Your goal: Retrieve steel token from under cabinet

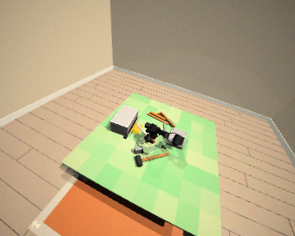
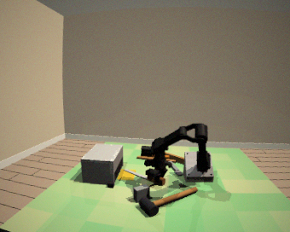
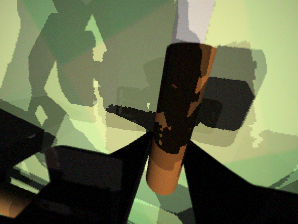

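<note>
The light grey cabinet (image 1: 126, 114) (image 2: 102, 153) stands at the left of the table. The yellow marked area (image 1: 135, 129) (image 2: 128, 175) lies in front of its open side. My gripper (image 1: 150, 139) (image 2: 156, 178) (image 3: 167, 138) is shut on the brown wooden handle of a tool, low over the table. The tool's pale flat blade (image 2: 136, 174) (image 3: 194, 21) points toward the cabinet, with its far end over or on the marked area; its exact height is unclear. The steel token cannot be made out in any view; the space under the cabinet is dark.
A grey block (image 1: 139, 149) (image 2: 141, 194) and a hammer (image 1: 155, 158) (image 2: 178, 197) lie on the near side of the gripper. Orange-brown wooden pieces (image 1: 167, 119) (image 2: 176, 157) lie behind the arm. A grey curved item (image 2: 175, 168) lies between gripper and robot base (image 2: 199, 165).
</note>
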Robot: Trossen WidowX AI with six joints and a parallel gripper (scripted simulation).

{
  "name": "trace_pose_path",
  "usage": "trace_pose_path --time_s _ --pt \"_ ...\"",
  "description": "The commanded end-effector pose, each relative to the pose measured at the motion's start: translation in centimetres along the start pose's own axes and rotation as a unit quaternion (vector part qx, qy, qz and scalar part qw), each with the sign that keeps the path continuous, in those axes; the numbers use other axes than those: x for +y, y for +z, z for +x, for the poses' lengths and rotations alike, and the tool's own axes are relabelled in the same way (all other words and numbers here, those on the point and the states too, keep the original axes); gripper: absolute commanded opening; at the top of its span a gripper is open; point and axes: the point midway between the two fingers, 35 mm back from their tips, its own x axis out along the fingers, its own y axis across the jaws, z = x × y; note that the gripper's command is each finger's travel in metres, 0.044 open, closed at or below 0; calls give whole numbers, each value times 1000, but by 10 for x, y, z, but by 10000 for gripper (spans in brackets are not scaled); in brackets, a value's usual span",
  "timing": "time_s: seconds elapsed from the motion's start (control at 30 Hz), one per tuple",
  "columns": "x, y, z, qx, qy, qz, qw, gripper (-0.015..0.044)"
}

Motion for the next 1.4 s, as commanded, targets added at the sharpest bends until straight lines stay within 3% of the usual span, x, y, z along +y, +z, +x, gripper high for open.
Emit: trace_pose_path --time_s 0.0,1.37 --pt "-4 4 -1 -2 1 0 1000 0" --pt "-53 31 -2 -3 0 0 1000 0"
